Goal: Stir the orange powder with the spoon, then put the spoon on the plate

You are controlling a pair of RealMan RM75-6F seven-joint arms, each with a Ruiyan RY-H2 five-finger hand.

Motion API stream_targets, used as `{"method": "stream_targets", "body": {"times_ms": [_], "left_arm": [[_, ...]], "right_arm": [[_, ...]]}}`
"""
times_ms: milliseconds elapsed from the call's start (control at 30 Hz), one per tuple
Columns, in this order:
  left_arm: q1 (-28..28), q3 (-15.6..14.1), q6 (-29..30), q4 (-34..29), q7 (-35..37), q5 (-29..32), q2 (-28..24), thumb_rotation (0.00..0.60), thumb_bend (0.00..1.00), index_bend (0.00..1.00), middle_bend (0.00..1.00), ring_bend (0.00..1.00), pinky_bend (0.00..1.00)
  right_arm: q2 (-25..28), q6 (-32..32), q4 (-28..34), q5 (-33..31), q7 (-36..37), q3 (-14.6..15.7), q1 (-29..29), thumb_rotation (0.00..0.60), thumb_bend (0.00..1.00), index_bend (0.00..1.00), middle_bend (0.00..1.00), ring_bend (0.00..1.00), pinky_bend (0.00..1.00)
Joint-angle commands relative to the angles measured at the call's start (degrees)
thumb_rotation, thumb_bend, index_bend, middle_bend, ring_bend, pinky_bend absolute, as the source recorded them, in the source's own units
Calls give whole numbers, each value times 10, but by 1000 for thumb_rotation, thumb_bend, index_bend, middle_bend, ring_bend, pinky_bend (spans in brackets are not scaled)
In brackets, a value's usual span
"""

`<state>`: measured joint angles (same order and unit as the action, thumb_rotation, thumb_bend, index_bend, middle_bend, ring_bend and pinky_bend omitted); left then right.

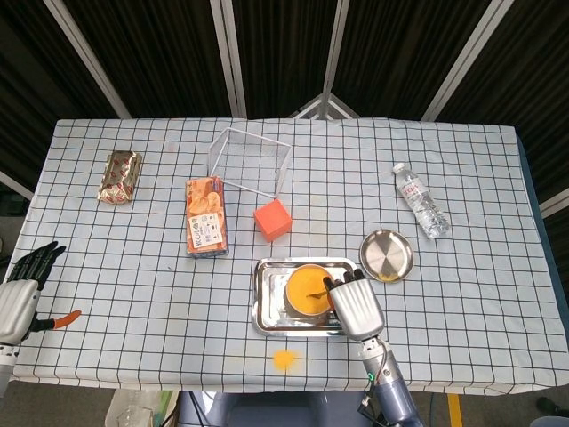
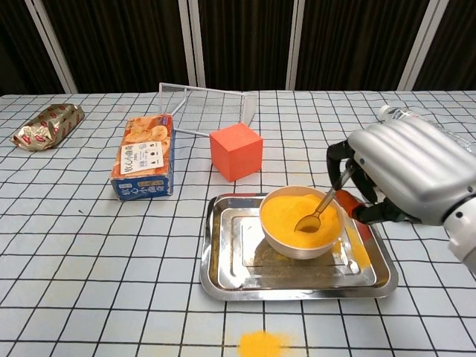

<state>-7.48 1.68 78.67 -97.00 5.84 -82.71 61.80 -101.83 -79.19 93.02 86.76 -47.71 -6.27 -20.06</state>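
The right hand (image 2: 409, 177) is pinching the spoon (image 2: 318, 210) in closed fingers (image 2: 343, 160) just right of the bowl (image 2: 301, 221), the handle slanting down-left into the orange powder (image 2: 291, 210), the plate (image 1: 387, 254) lying beyond-right, the left hand (image 1: 20, 294) idling open, far away.
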Motion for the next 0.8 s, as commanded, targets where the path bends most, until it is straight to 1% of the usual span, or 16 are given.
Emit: {"method": "stream_targets", "body": {"times_ms": [33, 267, 400, 633, 800], "left_arm": [[0, 0, -1, 0, 0, 0, 0, 600, 0, 0, 0, 0, 0], [-1, 0, -2, -1, -2, 1, 0, 600, 0, 0, 0, 0, 0], [0, 0, -1, -1, -2, 1, 0, 600, 0, 0, 0, 0, 0], [0, -1, -1, -1, -1, 0, 0, 600, 0, 0, 0, 0, 0], [1, -1, 1, -1, 0, -2, 0, 600, 0, 0, 0, 0, 0]], "right_arm": [[1, -3, -7, -4, 8, -9, -2, 600, 713, 931, 770, 593, 524], [7, -9, -10, -3, 22, -17, -3, 600, 712, 931, 770, 593, 525], [10, -10, 2, 0, 22, -11, -2, 600, 713, 931, 770, 593, 524], [14, -9, 33, 13, 2, 7, 0, 600, 713, 931, 770, 593, 524], [10, -7, 31, 18, -3, -2, -7, 600, 712, 931, 770, 593, 524]]}}
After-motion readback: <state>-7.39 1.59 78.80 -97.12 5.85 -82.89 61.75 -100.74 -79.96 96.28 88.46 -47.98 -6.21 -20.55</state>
